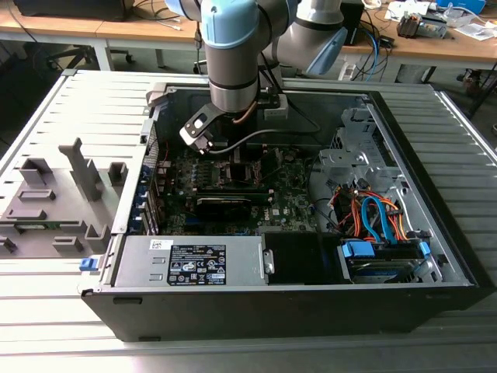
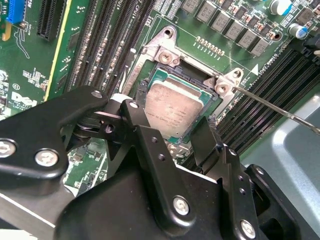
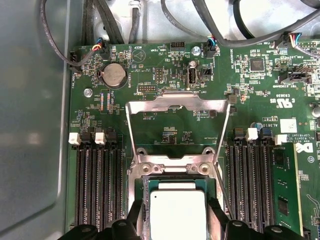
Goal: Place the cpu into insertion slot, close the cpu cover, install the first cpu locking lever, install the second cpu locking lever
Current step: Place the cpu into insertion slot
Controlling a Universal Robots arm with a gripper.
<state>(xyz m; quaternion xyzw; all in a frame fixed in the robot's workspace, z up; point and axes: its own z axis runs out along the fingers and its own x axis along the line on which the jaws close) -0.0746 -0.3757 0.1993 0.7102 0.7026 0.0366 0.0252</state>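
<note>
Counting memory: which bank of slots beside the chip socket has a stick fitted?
The far bank, away from the grey case wall: a green stick stands at its outer edge. The bank by the wall shows bare black slots.

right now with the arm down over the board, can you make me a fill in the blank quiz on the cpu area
1. The small square cpu with the dull silver-grey top lies in the ___ of the green circuit board.
2. The thin silvery metal cpu cover frame is ___, not closed over the cpu.
3. The black pincer straddles the ___.
Missing words: socket; open; cpu.
</note>
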